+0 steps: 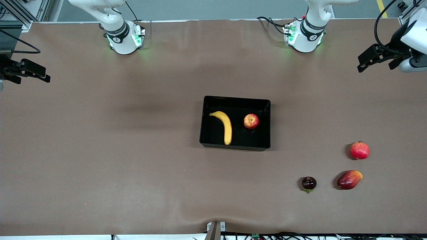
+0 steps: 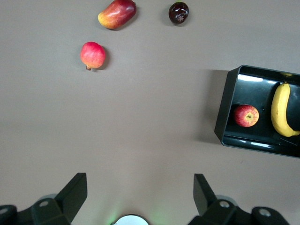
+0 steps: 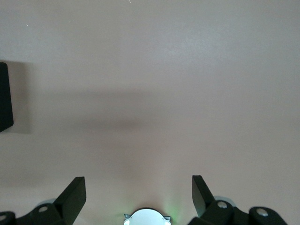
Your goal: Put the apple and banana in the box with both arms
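Note:
The black box (image 1: 233, 145) stands at the middle of the table. The yellow banana (image 1: 225, 126) and the red-and-yellow apple (image 1: 251, 121) lie in it, apart from each other, the apple toward the left arm's end. My left gripper (image 1: 359, 64) is open and empty, up over the table's edge at the left arm's end. My right gripper (image 1: 46, 76) is open and empty over the right arm's end. The left wrist view shows the open left gripper (image 2: 140, 180), the box (image 2: 224, 112), the apple (image 2: 246, 116) and the banana (image 2: 280, 110). The right wrist view shows the open right gripper (image 3: 138, 183) and a corner of the box (image 3: 3, 96).
Three other fruits lie toward the left arm's end, nearer to the front camera than the box: a solid red round fruit (image 1: 360, 150), a red-orange mango-like fruit (image 1: 349, 179) and a small dark fruit (image 1: 309, 183). They also show in the left wrist view.

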Motion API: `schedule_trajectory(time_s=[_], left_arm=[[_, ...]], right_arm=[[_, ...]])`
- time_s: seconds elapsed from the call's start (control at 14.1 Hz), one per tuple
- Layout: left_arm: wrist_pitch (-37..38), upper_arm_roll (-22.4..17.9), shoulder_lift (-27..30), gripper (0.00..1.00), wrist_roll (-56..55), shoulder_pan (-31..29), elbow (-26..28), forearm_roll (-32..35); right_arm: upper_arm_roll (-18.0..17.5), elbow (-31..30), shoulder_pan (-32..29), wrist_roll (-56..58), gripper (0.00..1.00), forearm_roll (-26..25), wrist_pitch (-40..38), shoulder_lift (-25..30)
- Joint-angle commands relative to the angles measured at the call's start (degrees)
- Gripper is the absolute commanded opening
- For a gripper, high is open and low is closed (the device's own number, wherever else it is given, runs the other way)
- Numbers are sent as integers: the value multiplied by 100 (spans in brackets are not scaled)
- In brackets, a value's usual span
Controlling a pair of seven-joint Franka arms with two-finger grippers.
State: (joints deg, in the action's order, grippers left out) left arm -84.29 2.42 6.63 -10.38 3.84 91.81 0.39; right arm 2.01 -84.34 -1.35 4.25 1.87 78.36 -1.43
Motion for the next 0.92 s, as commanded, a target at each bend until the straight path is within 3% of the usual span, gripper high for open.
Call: schedule_trajectory(time_s=[0.0, 0.43, 0.85], left_arm=[[-17, -57, -39, 100, 10, 73, -102, -74], [-8, -57, -31, 100, -16, 135, -102, -39], [45, -48, -13, 100, -16, 153, -102, -4]], right_arm=[[63, 102, -5, -56, 100, -20, -49, 11], [72, 278, -145, -74, 100, -565, 48, 11], [72, 287, -374, -74, 100, -557, 30, 81]])
